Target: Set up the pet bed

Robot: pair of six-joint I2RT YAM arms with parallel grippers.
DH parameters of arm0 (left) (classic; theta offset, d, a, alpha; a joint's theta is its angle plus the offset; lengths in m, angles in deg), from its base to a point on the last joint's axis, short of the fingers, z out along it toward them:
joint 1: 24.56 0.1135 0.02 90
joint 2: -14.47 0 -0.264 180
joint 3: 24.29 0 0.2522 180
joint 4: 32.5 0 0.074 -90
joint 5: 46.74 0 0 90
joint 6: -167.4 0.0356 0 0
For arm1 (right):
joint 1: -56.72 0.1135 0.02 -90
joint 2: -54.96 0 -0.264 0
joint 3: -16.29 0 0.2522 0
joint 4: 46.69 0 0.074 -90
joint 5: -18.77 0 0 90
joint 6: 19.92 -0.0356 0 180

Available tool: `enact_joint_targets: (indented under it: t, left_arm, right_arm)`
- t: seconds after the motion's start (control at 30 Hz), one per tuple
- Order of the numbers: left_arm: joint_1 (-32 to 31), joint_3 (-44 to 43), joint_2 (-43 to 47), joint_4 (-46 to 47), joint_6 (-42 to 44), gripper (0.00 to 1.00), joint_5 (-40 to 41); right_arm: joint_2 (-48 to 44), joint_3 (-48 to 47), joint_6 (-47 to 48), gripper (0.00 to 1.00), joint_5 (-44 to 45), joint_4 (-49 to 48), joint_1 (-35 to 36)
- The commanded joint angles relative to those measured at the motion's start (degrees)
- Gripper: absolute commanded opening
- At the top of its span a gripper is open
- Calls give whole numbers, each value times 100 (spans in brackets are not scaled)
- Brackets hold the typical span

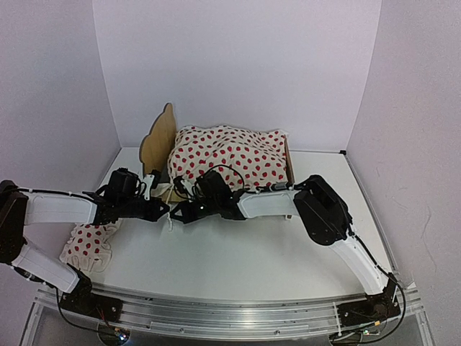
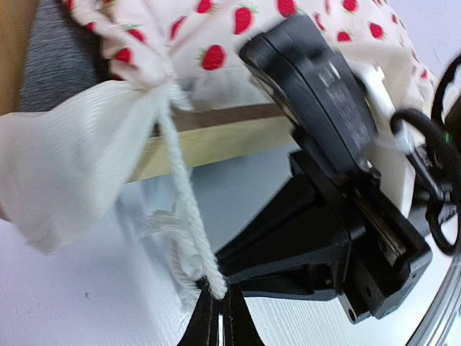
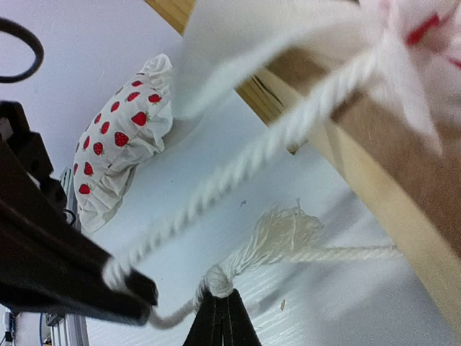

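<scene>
While your left gripper [image 2: 220, 313] and right gripper [image 3: 222, 317] are each pinched tight on a white cord [image 2: 184, 209] of the dotted cloth [image 1: 230, 155], that cloth covers the bed [image 1: 162, 140] at the back of the table [image 1: 238, 259], but the cords look untied and the pillow [image 1: 90, 241] lies apart, unplaced.

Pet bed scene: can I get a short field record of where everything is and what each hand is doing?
pet bed: wooden frame at the back of the table, headboard on the left
cloth: strawberry-print, heaped over the bed
pillow: same print, on the table front left, apart from the bed
left hand: shut on white cord running from the cloth
right hand: shut on tasselled cord
</scene>
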Motion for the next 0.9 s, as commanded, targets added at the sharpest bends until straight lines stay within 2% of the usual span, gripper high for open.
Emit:
enact_joint_targets:
  t: [0.0,0.2,0.37,0.43,0.63,0.73,0.87]
  left_arm:
    - [10,-178,-67,-56,582,0,-557]
    - [9,-260,-53,-276,1032,0,-665]
    - [10,-298,-85,-198,1311,0,-629]
    - [10,-333,-74,-229,1517,3,-672]
    - [10,-354,153,-723,2829,43,-861]
    - [22,-311,560,-1130,4073,51,-1053]
    - [68,-253,1356,-2125,5739,59,-1775]
  right_arm:
    - [97,-551,37,0,28,-300,6]
    - [57,-502,-331,0,472,-780,-110]
    - [248,-650,-487,0,302,-875,-120]
    - [289,-567,-637,0,210,-1033,-118]
    - [373,-417,-737,0,89,-1427,-117]
    - [481,-555,-804,0,57,-1493,-118]
    - [550,-560,-828,0,156,-1516,-121]
